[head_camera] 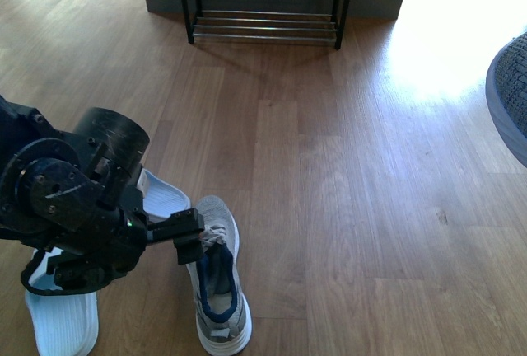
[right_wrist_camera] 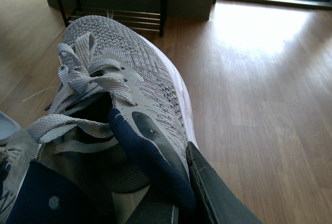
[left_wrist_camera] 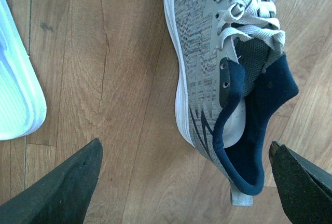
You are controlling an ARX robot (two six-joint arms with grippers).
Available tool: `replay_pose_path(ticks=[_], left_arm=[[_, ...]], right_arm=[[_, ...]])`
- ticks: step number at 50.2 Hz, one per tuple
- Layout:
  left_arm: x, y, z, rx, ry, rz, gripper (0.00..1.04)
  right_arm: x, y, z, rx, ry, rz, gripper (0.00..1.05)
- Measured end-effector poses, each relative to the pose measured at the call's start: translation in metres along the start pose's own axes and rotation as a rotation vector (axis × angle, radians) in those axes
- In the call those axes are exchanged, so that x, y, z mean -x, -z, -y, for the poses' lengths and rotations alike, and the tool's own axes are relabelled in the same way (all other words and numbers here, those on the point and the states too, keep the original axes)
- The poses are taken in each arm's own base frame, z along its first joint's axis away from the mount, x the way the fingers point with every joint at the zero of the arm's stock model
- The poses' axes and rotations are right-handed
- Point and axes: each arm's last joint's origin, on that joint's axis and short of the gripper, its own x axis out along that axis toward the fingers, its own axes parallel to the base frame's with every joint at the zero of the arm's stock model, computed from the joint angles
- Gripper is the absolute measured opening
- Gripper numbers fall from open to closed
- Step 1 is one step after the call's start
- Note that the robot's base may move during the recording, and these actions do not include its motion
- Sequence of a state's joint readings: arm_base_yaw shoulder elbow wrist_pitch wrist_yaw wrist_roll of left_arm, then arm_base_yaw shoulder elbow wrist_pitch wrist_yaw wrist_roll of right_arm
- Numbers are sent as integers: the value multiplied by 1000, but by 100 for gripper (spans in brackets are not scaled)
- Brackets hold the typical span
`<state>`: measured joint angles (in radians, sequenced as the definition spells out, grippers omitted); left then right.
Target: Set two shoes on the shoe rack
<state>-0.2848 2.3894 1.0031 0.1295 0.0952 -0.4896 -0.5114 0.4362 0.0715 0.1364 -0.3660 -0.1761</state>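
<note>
White slide (head_camera: 62, 323) on the floor, far left. Left gripper (head_camera: 190, 239) spread wide and empty, hovering over floor sneaker (head_camera: 221, 290), which sits upright with its toe toward the shoe rack (head_camera: 263, 20) at the far wall. Second sneaker (right_wrist_camera: 135, 79) aloft at right, right gripper (right_wrist_camera: 179, 203) clamped on its navy collar.

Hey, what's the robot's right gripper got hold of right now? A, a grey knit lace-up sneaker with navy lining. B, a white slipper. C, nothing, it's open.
A: in the right wrist view the right gripper pinches the navy-lined collar of the grey knit lace-up sneaker.
</note>
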Motion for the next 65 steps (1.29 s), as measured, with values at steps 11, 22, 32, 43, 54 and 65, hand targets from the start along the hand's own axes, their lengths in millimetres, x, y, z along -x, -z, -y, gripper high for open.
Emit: replay_pose_path(ticks=[11, 22, 32, 43, 54, 65], left_arm=[[-28, 1, 3, -40, -22, -44, 95], [-56, 2, 3, -77, -39, -74, 95], [-82, -1, 11, -139, -8, -95, 95], [-95, 3, 12, -169, -28, -106, 95], [-95, 3, 15, -195, 9, -87, 95], [-96, 6, 20, -213, 100, -78, 95]], right_arm=[[0, 0, 0, 0, 0, 0, 1], [0, 0, 0, 0, 0, 0, 1], [0, 0, 0, 0, 0, 0, 1], [0, 0, 0, 0, 0, 0, 1], [0, 0, 0, 0, 0, 0, 1], [0, 0, 0, 0, 0, 0, 1]])
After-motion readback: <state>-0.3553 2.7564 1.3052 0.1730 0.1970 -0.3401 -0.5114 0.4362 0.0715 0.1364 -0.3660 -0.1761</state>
